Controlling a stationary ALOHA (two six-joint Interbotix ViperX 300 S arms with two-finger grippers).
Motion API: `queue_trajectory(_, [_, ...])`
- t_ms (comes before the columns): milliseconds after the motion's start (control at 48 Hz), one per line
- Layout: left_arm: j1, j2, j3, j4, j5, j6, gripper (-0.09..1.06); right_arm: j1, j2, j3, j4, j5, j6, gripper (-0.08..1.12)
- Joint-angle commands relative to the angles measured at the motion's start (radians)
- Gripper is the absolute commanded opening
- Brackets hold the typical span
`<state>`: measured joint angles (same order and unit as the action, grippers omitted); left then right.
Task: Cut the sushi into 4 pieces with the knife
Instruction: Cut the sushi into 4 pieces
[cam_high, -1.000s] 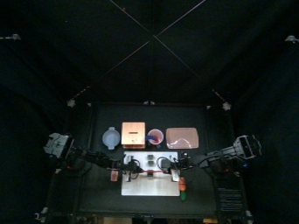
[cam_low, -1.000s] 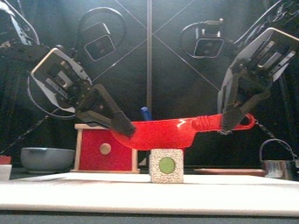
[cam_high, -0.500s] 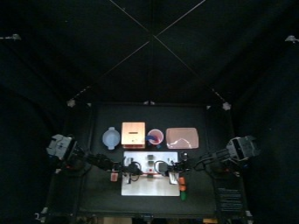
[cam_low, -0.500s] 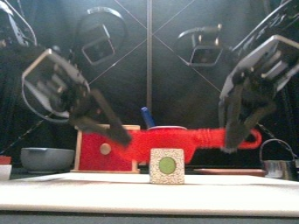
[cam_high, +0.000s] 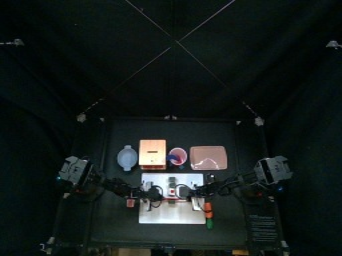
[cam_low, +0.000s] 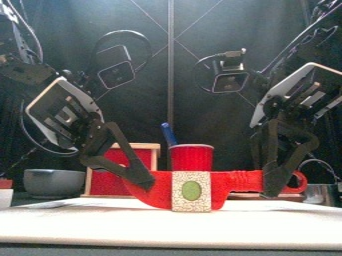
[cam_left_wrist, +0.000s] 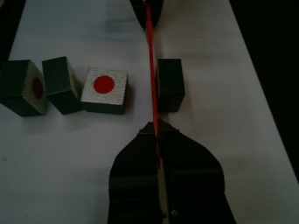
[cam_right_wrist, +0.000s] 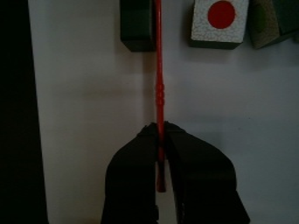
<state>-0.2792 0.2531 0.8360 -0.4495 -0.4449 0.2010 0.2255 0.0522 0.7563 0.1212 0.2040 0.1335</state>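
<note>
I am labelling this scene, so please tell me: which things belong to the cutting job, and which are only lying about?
In the job: sushi, red knife, board, left gripper, right gripper.
Lying about: bowl, box, cup with blue knife, tray.
</note>
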Motion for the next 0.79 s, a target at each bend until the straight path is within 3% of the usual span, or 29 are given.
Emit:
queue_trajectory(21, [-0.014,0.025,0.005,-0.021,0.014,0.002,0.19,0.017,0.014,-0.017,0.005,-0.005,-0.003,0.14])
queue_trajectory(271, [-0.009,-0.043,0.002,-0.021,0.012,0.005,0.28,0.012,-0.064,-0.025,-0.015,0.077,-0.005,0.14])
queue_trajectory(354, [-0.003,-0.089,0.003,-0.020,0.011,0.005,0.40,0.012,-0.110,-0.023,-0.021,0.089,-0.003,0.14])
queue_trajectory(604, [0.035,-0.213,0.023,-0.002,-0.018,0.009,0.93,0.012,-0.219,0.014,-0.012,0.117,-0.003,0.14])
queue_trajectory(688, [0.046,-0.252,0.043,0.005,-0.040,0.009,1.01,0.012,-0.261,0.032,-0.006,0.164,-0.003,0.14])
queue_trajectory(792, [0.052,-0.318,0.086,0.015,-0.061,0.009,1.02,0.008,-0.324,0.052,-0.005,0.270,-0.002,0.14])
